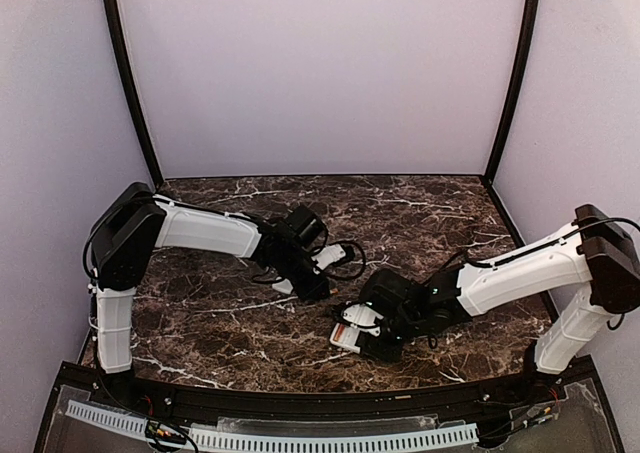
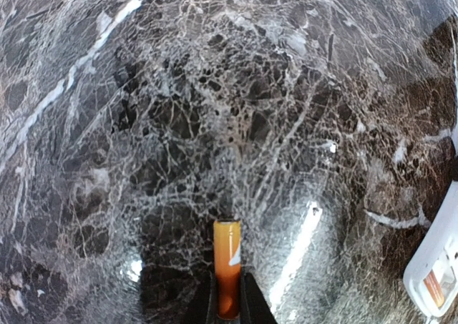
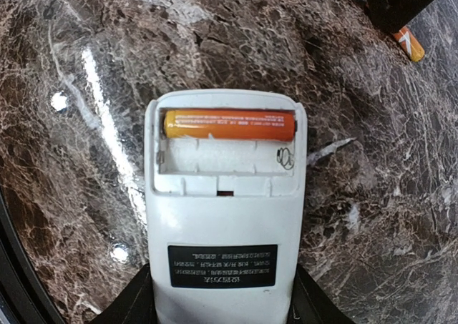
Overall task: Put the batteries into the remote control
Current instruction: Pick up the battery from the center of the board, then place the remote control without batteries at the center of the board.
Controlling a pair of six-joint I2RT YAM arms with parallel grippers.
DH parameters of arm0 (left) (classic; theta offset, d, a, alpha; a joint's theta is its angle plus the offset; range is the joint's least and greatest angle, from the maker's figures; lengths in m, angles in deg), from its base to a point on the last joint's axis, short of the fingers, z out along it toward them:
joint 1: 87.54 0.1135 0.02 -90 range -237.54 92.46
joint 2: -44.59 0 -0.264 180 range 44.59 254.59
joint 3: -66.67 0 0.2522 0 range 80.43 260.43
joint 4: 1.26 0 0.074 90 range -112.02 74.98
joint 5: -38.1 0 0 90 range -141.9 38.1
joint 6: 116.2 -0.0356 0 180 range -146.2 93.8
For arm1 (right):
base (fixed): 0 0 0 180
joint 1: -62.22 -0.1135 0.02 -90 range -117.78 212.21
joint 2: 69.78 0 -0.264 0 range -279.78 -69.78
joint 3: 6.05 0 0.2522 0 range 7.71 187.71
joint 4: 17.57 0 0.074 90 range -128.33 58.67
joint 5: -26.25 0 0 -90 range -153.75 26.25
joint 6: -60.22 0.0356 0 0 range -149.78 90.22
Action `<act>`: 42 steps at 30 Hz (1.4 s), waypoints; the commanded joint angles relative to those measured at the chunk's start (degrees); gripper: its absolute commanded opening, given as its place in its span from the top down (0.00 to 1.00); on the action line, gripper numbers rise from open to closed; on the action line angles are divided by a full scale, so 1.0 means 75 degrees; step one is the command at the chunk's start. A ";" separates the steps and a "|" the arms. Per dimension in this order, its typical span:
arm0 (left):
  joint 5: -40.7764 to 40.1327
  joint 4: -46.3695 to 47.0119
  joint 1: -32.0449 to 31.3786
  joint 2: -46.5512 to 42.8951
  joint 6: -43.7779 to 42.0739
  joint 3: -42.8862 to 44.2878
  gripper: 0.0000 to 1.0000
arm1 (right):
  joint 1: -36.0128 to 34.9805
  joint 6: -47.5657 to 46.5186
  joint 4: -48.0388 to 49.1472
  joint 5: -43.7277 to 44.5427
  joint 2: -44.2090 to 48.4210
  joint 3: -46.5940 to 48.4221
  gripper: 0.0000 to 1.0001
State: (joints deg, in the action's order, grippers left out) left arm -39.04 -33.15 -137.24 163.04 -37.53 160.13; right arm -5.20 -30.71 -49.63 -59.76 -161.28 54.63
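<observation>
The white remote control [image 3: 223, 217] lies back-up in my right gripper [image 3: 222, 299], which is shut on its near end. Its battery compartment is open. One orange battery [image 3: 229, 124] sits in the far slot; the near slot [image 3: 222, 156] is empty and shows a spring. My left gripper [image 2: 227, 302] is shut on the second orange battery [image 2: 227, 259] and holds it just above the marble, its tip pointing forward. That battery also shows in the right wrist view [image 3: 409, 43], beyond the remote's far right. In the top view the left gripper [image 1: 316, 287] is up-left of the remote [image 1: 352, 331] and the right gripper [image 1: 378, 345].
The dark marble table [image 1: 420, 213] is ringed by lilac walls with black corner posts [image 1: 130, 83]. A small white piece [image 1: 283, 286] lies by the left gripper. The remote's edge shows at the right of the left wrist view [image 2: 436, 263].
</observation>
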 commanded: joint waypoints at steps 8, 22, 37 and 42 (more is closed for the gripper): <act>-0.0345 -0.0344 0.0278 -0.0865 0.1198 -0.0233 1.00 | 0.0138 0.0115 -0.0142 0.0067 -0.0456 0.0705 0.78; -0.0125 -0.0600 0.0533 -0.3497 0.3395 -0.2253 1.00 | 0.0165 0.0886 -0.0467 -0.0228 -0.1692 0.2143 0.73; 0.1287 -0.1026 0.0532 -0.3544 0.4493 -0.2595 1.00 | 0.0191 0.1103 -0.0367 -0.0493 -0.1751 0.2265 0.20; 0.1611 -0.1002 0.0416 -0.3531 0.4823 -0.2642 1.00 | 0.0257 0.1019 -0.0001 -0.0841 -0.1103 0.1884 0.08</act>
State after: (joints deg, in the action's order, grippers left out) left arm -30.16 -39.18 -133.10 137.60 -4.46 141.20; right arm -3.98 -23.04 -52.21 -63.59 -174.64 70.76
